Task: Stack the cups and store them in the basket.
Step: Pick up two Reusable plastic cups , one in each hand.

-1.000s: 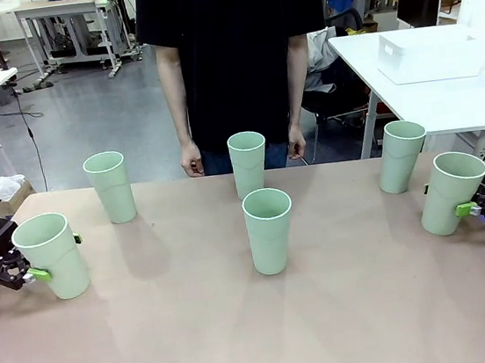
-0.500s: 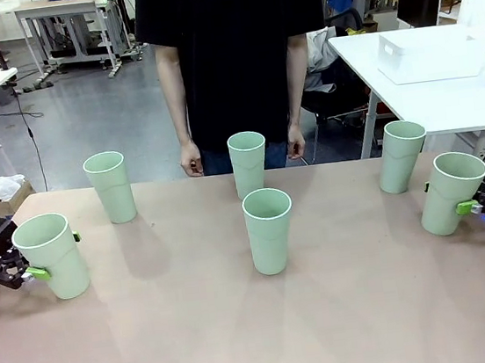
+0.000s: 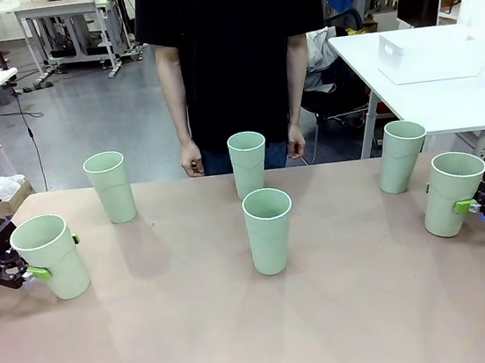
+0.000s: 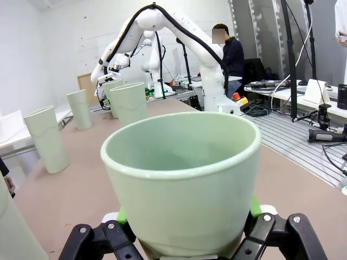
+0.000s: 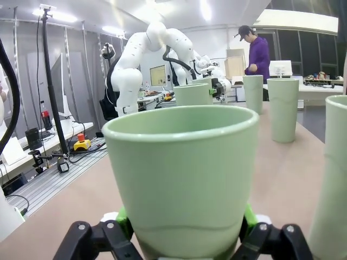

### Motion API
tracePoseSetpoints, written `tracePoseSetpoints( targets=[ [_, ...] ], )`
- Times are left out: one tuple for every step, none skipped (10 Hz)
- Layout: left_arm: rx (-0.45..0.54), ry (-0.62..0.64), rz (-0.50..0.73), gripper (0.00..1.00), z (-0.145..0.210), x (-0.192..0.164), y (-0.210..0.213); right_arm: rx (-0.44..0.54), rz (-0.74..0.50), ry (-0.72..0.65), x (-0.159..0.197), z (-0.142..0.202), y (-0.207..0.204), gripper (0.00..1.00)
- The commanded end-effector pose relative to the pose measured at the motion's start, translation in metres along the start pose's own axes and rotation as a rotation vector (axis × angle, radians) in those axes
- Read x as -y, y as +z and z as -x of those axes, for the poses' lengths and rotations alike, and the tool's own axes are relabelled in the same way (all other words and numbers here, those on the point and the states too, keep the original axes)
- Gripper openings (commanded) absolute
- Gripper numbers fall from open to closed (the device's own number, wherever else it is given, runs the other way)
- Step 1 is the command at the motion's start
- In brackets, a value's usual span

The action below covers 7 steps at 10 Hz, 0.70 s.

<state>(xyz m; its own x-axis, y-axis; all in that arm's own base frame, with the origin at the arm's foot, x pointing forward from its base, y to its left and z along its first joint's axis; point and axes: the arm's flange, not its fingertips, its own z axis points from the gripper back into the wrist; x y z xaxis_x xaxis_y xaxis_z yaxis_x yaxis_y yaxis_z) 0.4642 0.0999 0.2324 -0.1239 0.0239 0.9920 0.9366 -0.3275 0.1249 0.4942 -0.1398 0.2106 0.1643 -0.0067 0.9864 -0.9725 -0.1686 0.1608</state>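
Six mint-green cups (image 3: 269, 231) stood singly and upright on the brown table (image 3: 172, 332). The left gripper (image 3: 55, 258) pinched the leftmost cup (image 3: 46, 239). The right gripper (image 3: 446, 197) pinched the rightmost cup (image 3: 448, 176). Both arms were cut off at the frame edges. The white basket (image 3: 431, 56) sat well apart on a separate table (image 3: 445, 99).

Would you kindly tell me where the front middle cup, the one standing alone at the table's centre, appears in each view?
Front view: the front middle cup stands at the table's centre.
Left wrist view: same cup, upper left of centre, beyond the left-held cup.
Right wrist view: same cup, top centre, behind the right-held cup.
Shared landmark: the back middle cup.
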Motion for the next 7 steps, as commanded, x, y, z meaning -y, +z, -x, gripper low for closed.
tracePoseSetpoints(
  targets=[
    [-0.005, -0.041, 0.017, 0.57, 0.002, 0.012, -0.006, 0.013, 0.004, -0.003, -0.004, -0.007, -0.004, 0.54],
    [0.010, -0.082, 0.005, 0.25, 0.002, 0.011, -0.007, 0.001, -0.073, 0.020, -0.007, -0.009, -0.004, 0.20],
    [-0.001, -0.001, 0.002, 0.25, 0.000, 0.000, 0.000, 0.000, 0.000, 0.000, 0.000, 0.000, 0.000, 0.20],
    [-0.001, -0.001, 0.002, 0.25, 0.000, 0.000, 0.000, 0.000, 0.000, 0.000, 0.000, 0.000, 0.000, 0.20],
    [-0.001, -0.001, 0.002, 0.25, 0.000, 0.000, 0.000, 0.000, 0.000, 0.000, 0.000, 0.000, 0.000, 0.20],
    [0.002, -0.003, 0.000, 0.88, 0.000, -0.002, -0.001, 0.002, -0.016, -0.002, -0.001, 0.002, 0.000, 0.86],
    [0.030, -0.018, -0.010, 0.88, -0.016, -0.001, -0.016, 0.030, 0.028, 0.074, -0.015, -0.015, -0.020, 0.86]
  ],
)
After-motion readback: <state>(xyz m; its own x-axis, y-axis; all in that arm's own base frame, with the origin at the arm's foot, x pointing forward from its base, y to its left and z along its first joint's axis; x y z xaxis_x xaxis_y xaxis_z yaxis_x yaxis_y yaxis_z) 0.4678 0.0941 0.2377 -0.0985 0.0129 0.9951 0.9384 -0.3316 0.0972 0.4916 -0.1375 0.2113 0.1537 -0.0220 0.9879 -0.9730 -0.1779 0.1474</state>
